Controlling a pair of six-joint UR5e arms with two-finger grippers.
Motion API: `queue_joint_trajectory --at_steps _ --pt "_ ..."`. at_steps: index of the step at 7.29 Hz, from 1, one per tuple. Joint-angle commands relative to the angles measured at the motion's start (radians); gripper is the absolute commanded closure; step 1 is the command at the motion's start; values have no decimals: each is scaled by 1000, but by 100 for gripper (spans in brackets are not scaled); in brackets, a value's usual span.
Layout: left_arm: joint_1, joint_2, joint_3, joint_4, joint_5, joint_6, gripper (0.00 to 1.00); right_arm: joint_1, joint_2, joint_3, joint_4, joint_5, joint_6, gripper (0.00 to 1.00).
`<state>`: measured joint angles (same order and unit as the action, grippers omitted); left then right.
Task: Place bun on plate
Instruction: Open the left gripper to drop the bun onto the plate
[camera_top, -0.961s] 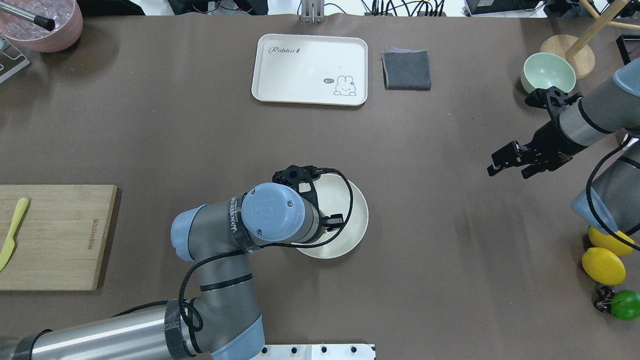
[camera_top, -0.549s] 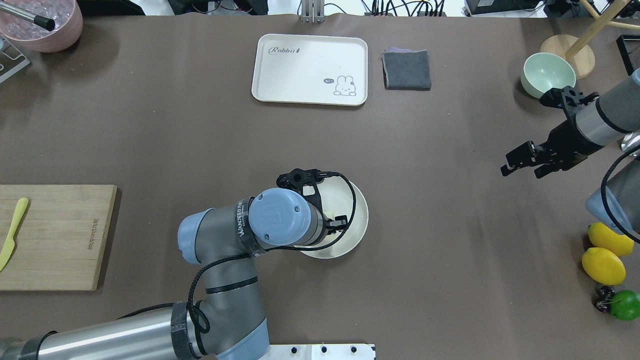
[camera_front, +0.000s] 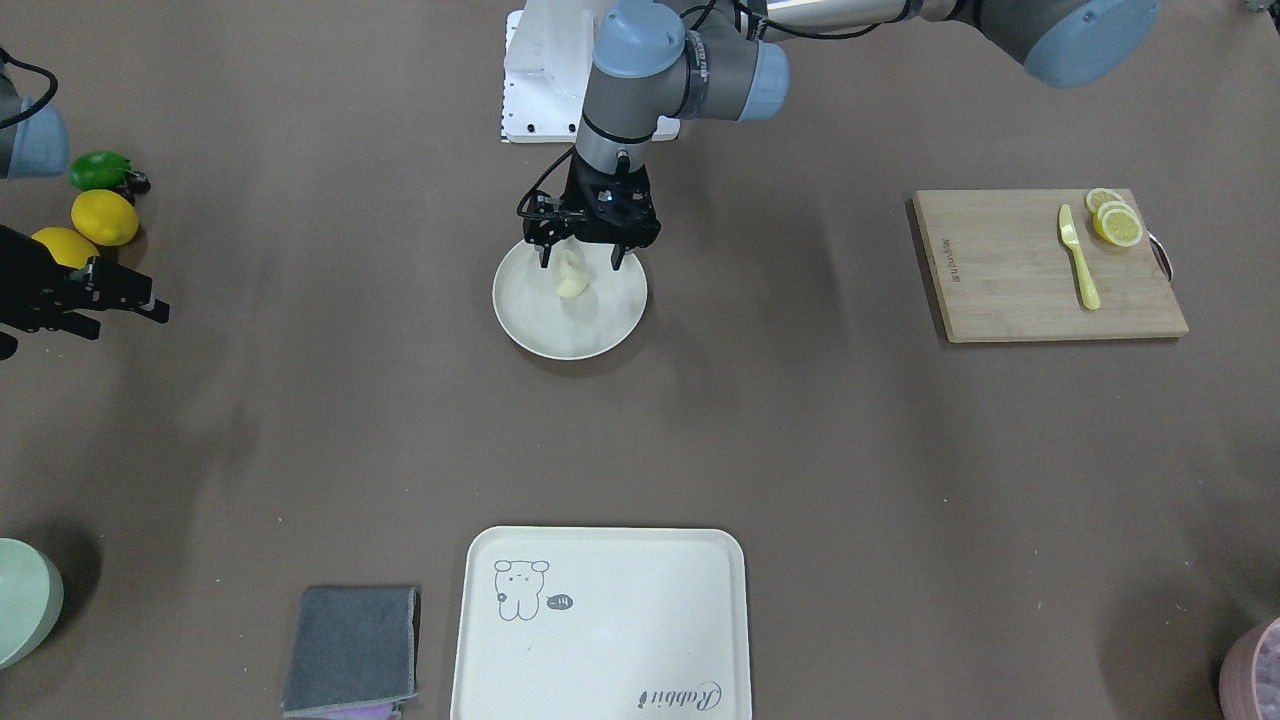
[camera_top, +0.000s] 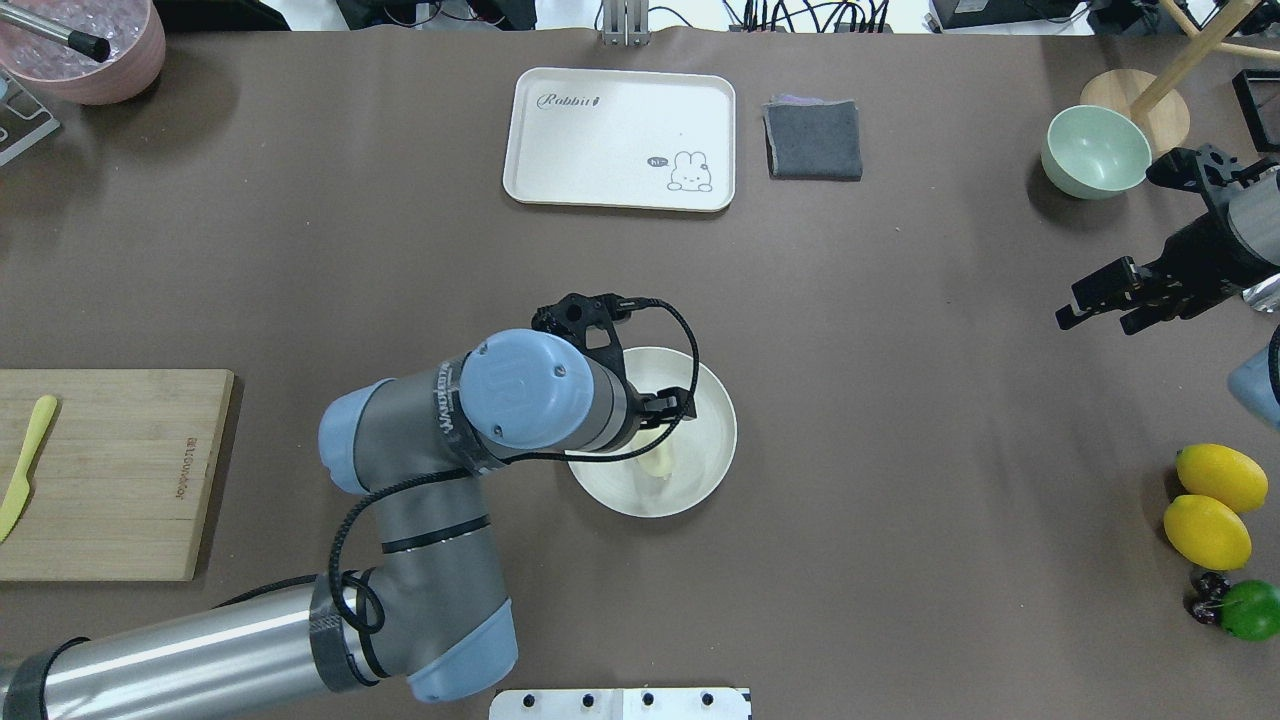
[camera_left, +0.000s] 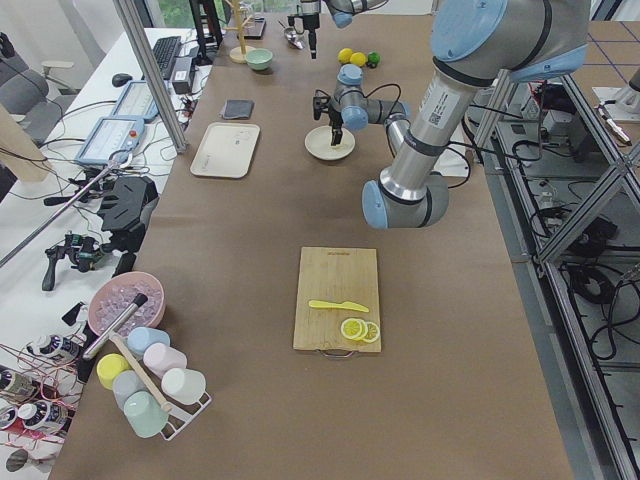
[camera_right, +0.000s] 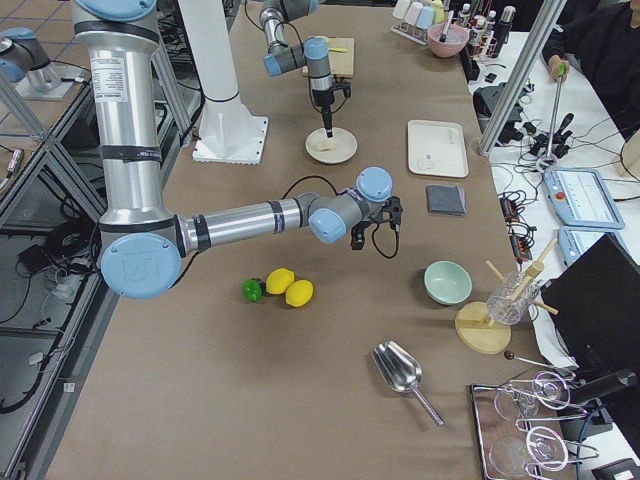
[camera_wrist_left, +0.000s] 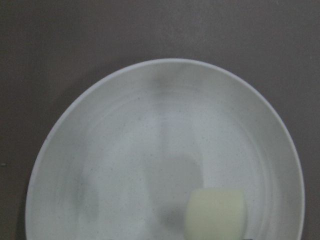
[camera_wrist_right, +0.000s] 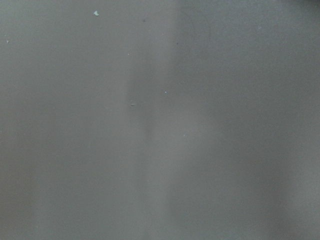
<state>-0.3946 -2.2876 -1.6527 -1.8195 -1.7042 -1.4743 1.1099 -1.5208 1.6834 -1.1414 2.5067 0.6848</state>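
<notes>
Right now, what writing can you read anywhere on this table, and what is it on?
"Rabbit": on the tray.
"hi": in the bubble beside the tray's bunny.
Stamp on the board: too small to read.
Lettering on the left arm: too blurred.

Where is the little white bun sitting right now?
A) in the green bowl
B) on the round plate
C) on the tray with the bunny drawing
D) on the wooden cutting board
B: the bun lies on the round plate, just below the left gripper, whose fingers stand apart on either side of it.
</notes>
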Motion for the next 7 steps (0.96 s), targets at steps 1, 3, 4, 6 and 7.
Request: queue_joint_trajectory --at_steps 1,3,4,6,7 --pt "-79 86 -150 99 -58 67 3 42 -13 2 -1 1 -27 0" --pt "-224 179 -257 223 -186 233 3 105 -53 -10 -11 -18 -138 0" --pt "-330 238 -321 312 -254 390 3 154 -61 -55 -11 -29 -231 0" --pt "-542 383 -377 411 -372 825 3 232 -76 -105 -74 -168 -484 0" --pt "-666 469 -365 410 -415 1052 3 310 -69 -105 -190 -187 -643 0"
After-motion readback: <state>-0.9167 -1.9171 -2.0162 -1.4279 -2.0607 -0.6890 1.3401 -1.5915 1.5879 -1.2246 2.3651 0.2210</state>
